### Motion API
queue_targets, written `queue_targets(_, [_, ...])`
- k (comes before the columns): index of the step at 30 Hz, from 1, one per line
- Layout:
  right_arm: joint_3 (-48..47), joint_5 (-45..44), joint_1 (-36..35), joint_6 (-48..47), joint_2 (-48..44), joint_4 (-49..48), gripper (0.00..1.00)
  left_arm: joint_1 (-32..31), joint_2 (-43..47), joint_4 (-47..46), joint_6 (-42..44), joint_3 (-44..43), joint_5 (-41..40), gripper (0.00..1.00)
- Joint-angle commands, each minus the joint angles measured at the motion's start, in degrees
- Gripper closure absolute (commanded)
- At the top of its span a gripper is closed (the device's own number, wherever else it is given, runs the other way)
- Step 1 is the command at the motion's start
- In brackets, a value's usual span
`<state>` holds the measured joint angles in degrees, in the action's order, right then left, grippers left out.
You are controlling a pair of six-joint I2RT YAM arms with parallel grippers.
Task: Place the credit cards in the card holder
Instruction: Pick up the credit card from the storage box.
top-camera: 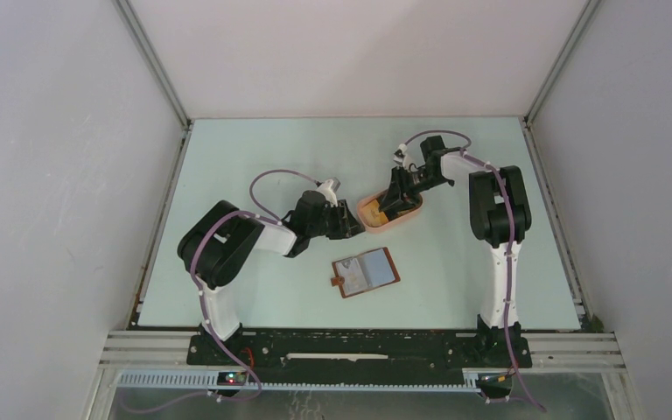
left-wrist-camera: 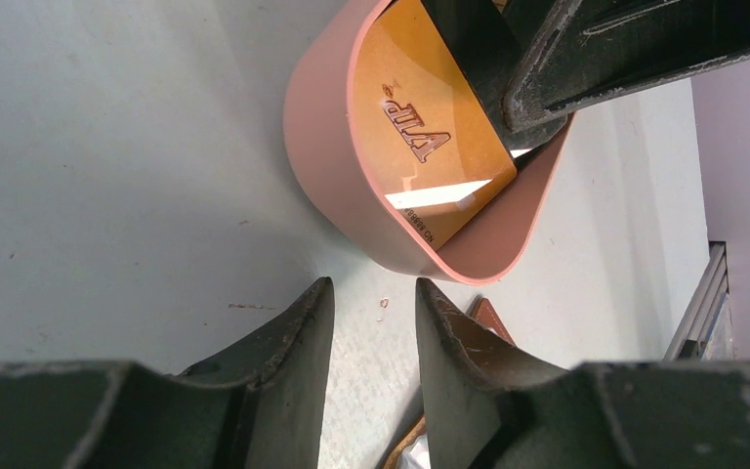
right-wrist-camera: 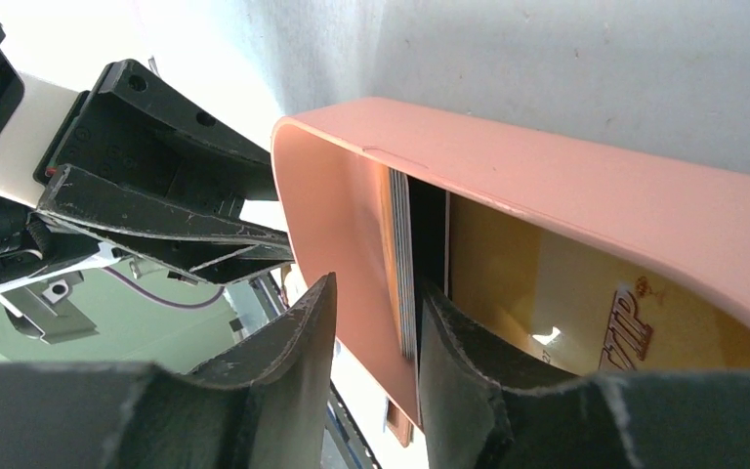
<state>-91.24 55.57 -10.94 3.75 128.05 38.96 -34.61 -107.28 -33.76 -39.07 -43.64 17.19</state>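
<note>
Credit cards (right-wrist-camera: 405, 283): likely light, stiff and slick; stacked on edge against the pink tray (right-wrist-camera: 566, 186) end wall; best pinched across their flat faces.
Right claw (right-wrist-camera: 378, 293): jaws apart astride wall and stack; cannot tell if gripping.
Left claw (left-wrist-camera: 373, 285): apart, empty, just beside the tray.
Card holder (top-camera: 365, 272): open on the tabletop (top-camera: 254, 149), near the tray.

The right gripper (right-wrist-camera: 376, 288) is filling the pink tray (left-wrist-camera: 322, 156) beside the credit cards (left-wrist-camera: 420, 147) and the left gripper (left-wrist-camera: 373, 285) is crowding its end, while the table (top-camera: 455, 289) around the open card holder (top-camera: 365, 272) is lying free.
</note>
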Motion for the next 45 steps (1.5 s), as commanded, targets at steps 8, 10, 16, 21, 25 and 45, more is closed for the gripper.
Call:
queue_targets(8, [-1.3, 0.5, 1.5, -0.8, -3.1, 0.7, 0.65, 0.2, -0.9, 0.9, 0.2, -1.7, 0.8, 0.58])
queue_targets(10, [-1.3, 0.4, 1.6, -0.8, -3.1, 0.7, 0.68, 0.4, -0.8, 0.9, 0.2, -1.8, 0.7, 0.58])
queue_targets(16, [-0.9, -0.2, 2.2, -1.0, -4.0, 0.5, 0.88, 0.3, -0.4, 1.1, 0.4, -1.7, 0.7, 0.59])
queue_targets(21, [-0.1, -3.7, 3.0, -2.3, -6.9, -0.5, 1.00, 0.4, 1.6, 1.3, 0.6, -0.7, 0.0, 0.59])
queue_targets(25, [0.8, -6.3, 3.8, -3.5, -9.7, -1.2, 1.00, 0.5, 5.0, 1.6, 1.3, 0.9, -0.9, 0.58])
queue_targets(45, [16.4, 17.3, 2.4, -10.6, -32.0, -9.1, 1.00, 0.7, 34.7, -20.0, -9.5, 22.1, 2.8, 0.33])
